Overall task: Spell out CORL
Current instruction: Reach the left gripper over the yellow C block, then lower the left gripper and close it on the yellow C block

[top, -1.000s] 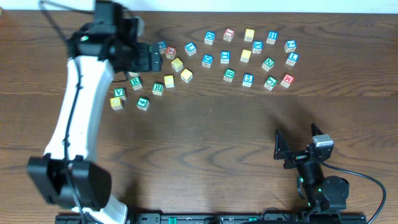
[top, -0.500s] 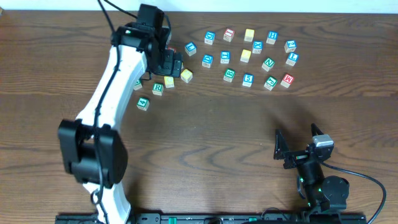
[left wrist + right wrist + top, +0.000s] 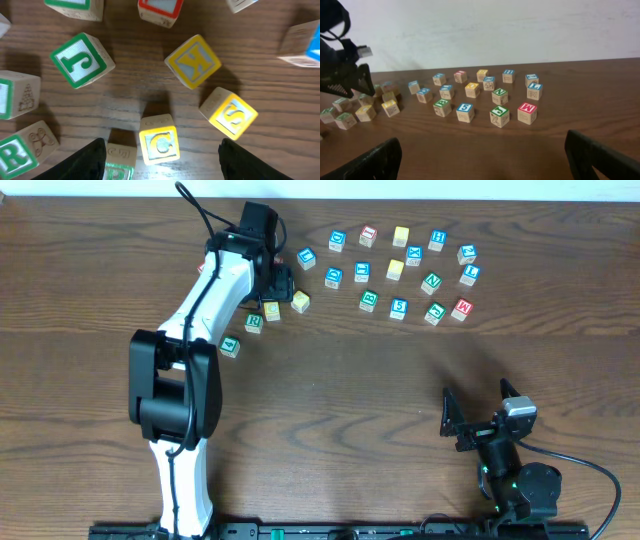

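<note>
Left claw [image 3: 160, 146] is partly open and closing, empty, over yellow-faced wooden C cube [image 3: 159, 141] near far edge of grained bench [image 3: 125, 102]; right claw [image 3: 482, 152] splayed, empty.

The dark wood counter [image 3: 340, 410] carries small lettered blocks [image 3: 399, 307] scattered in a loose band across the overhead frame's upper middle.

Wooden letter blocks. Left wrist view: yellow C block [image 3: 160, 145] at bottom centre, yellow K block [image 3: 192, 61] and yellow S block [image 3: 230, 114] to its upper right, green J block [image 3: 81, 60] at upper left, green R block [image 3: 15, 156] in the lower-left corner. Right wrist view: blue 5 block [image 3: 464, 112] and red M block [image 3: 527, 113] in the front row.
</note>
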{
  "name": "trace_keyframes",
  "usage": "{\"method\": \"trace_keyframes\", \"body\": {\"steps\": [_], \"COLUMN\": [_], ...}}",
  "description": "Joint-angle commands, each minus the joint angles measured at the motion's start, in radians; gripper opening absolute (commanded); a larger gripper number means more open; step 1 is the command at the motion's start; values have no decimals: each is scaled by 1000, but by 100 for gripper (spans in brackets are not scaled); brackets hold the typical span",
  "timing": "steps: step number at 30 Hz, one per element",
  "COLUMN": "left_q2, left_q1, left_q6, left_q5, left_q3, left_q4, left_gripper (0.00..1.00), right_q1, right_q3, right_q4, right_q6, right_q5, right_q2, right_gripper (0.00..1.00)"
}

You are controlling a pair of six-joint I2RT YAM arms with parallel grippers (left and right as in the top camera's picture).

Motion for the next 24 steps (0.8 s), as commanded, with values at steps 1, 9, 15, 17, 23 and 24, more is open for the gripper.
{"method": "trace_keyframes", "body": {"steps": [1,9,15,17,23,24], "left_q2": [40,64,77,77,77,77], "left_q1": [-2,-3,-3,-3,-4,-5], "left_q6": [-47,-73,-73,-73,-77,-80], "left_q5": [-16,-16,-16,-16,-16,-16], "left_q3": [22,22,22,21,6,-1], "left_q4": [-2,0,3,3,22,28], "left_gripper": [71,66,64,63,62,62], "right_q1": [-9,-9,-9,-9,-9,-9], "right_q3": [-2,-2,-2,-2,-2,-2], "right_q4": [-3,-3,-3,-3,-3,-3], "right_q6": [-10,-10,-10,-10,-10,-10], "right_q5": [-10,-10,-10,-10,-10,-10], "right_q2": [-6,-6,-6,-6,-6,-6], "right_gripper": [99,99,99,99,99,99]}}
